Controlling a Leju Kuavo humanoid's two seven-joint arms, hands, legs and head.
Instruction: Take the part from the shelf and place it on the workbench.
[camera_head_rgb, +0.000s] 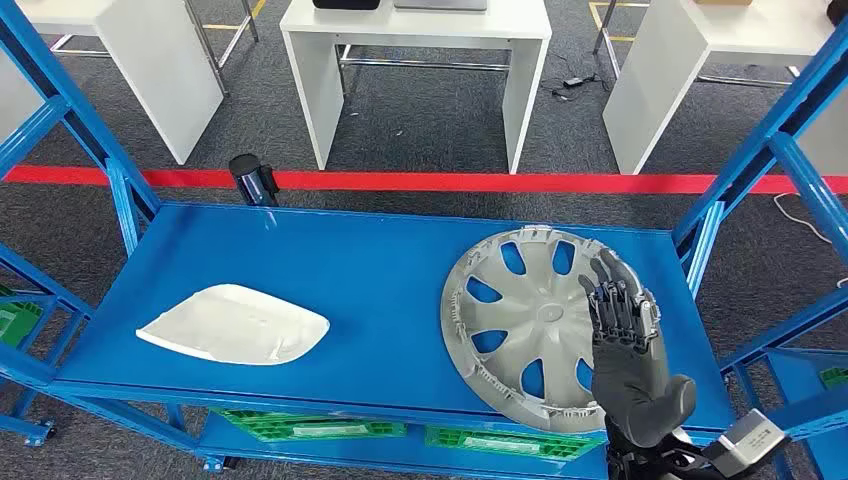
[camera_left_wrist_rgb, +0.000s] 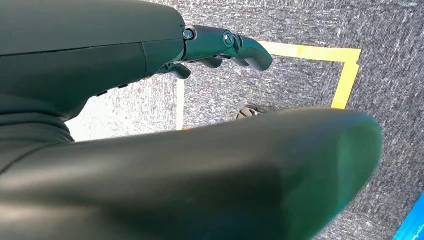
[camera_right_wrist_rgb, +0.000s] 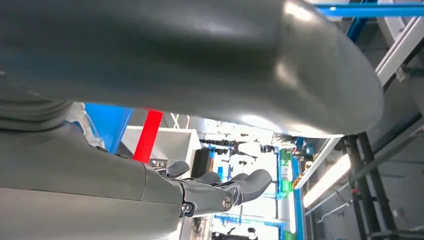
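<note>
A silver hubcap (camera_head_rgb: 535, 325) is seen lying flat on the blue shelf (camera_head_rgb: 350, 270), toward 4 o'clock. The right robot hand (camera_head_rgb: 620, 335) is held above its 3 o'clock rim, fingers extended and apart, gripping nothing. A white panel (camera_head_rgb: 233, 325) lies at 8 o'clock. The left robot hand (camera_left_wrist_rgb: 220, 47) is seen over grey carpet, fingers slightly curled, empty.

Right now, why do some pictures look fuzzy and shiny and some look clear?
Head view: sharp and evenly lit; the silver wheel cover and the right hand over it are crisp. Left wrist view: the left hand sits so close its thumb blurs. Right wrist view: glare streaks the thumb, and bright ceiling lights wash out the background.
</note>
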